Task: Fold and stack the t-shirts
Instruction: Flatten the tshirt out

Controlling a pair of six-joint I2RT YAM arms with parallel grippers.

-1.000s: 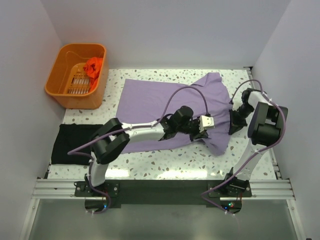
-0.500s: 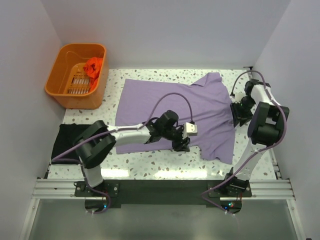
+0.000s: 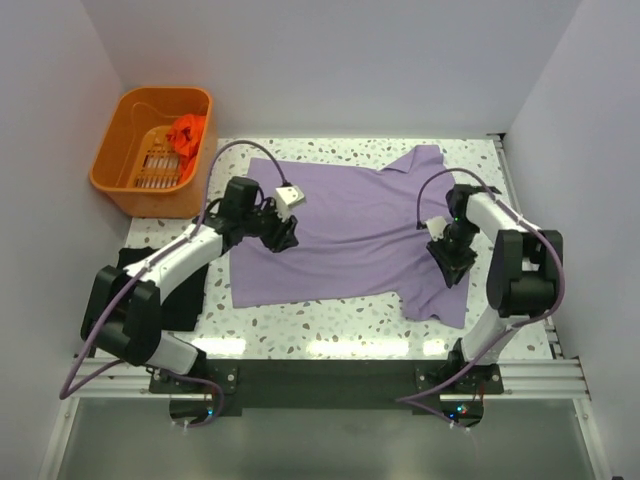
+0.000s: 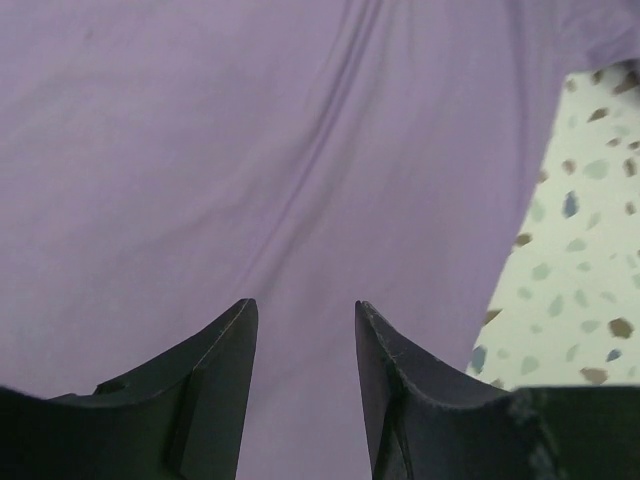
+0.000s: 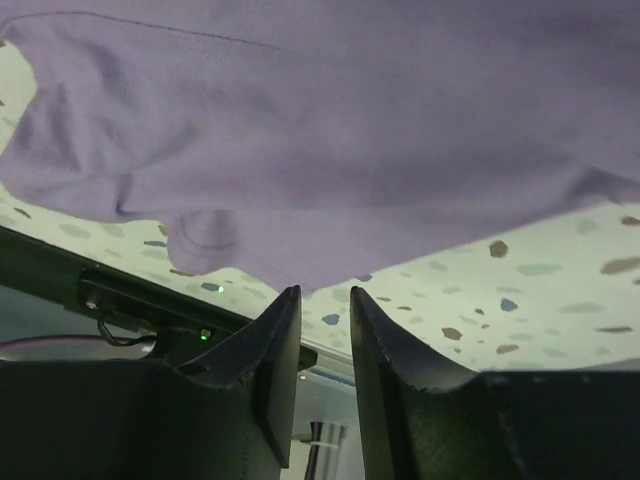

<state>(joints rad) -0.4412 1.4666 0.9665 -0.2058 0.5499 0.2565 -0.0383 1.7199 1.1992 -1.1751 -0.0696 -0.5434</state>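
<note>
1. The black t-shirt (image 3: 126,265) lies at the left near edge of the worktop (image 3: 340,322). The left arm (image 3: 170,262) crosses it and covers most of it.
2. The orange-red t-shirt (image 3: 186,132) sits bunched in the orange basket (image 3: 112,172) at the far left corner. Only its upper part shows.
3. The lilac-purple t-shirt (image 3: 350,225) lies spread flat across the middle of the worktop. Both wrist views cut it off at the frame edges.
4. Half a second ago the left fingers (image 3: 284,240) were at the shirt's near hem, around the middle. They are now over its left part, toward the basket.
5. The right fingers (image 3: 452,262) were at the right edge of the shirt. They are now further inward, over the shirt's right sleeve area.
6. The left fingers stand moderately spread with nothing between them and only lilac cloth beyond the tips.
7. The right fingers stand a narrow gap apart and grip nothing. The sleeve edge lies just beyond them.
8. The left tips are clear of the cloth; whether the right tips touch it cannot be determined.
</note>
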